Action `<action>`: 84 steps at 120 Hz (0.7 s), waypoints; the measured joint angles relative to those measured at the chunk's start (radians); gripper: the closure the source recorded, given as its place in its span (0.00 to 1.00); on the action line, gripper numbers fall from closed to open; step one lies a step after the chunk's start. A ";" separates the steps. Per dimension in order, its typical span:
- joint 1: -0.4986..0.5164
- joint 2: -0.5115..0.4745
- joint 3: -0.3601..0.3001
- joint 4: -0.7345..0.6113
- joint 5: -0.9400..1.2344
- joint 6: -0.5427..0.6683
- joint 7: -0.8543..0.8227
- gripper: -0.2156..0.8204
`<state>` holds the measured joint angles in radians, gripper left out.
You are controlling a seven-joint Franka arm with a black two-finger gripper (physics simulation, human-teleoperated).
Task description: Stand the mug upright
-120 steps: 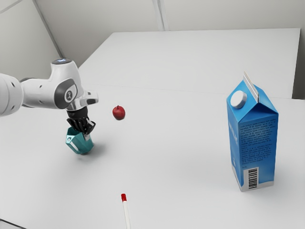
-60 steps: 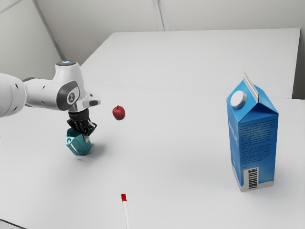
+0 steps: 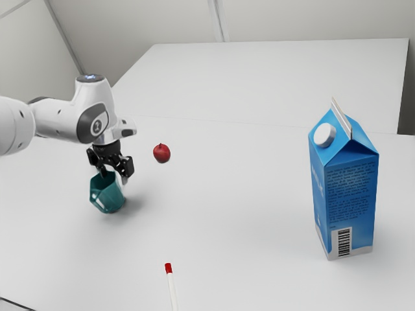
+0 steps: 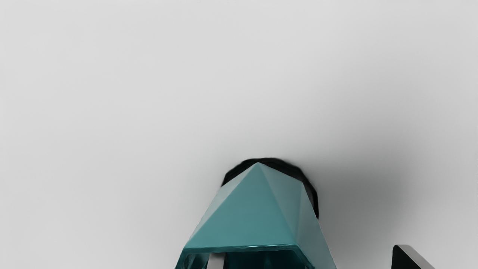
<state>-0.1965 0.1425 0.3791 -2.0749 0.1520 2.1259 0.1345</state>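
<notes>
The faceted teal mug (image 3: 107,193) looks tilted on the smooth white desk (image 3: 227,194), its uprighting seemingly unfinished, with the black-and-grey fingers (image 4: 402,260) parted, 1 inside its mouth, 1 outside, leaving final straightening and withdrawal to do.

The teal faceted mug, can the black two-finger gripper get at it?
Probably yes: the gripper is open at the mug, one finger inside its mouth, the other outside, nothing seen in the way.
</notes>
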 joint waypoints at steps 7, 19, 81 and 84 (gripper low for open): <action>0.000 -0.005 0.000 0.012 0.002 -0.005 0.001 0.31; -0.001 -0.022 -0.002 0.019 0.004 -0.011 0.002 0.27; 0.081 -0.138 -0.109 0.238 0.003 -0.119 0.020 0.21; 0.094 -0.144 -0.122 0.261 0.003 -0.135 0.022 0.21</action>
<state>-0.1025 -0.0017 0.2572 -1.8141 0.1550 1.9908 0.1566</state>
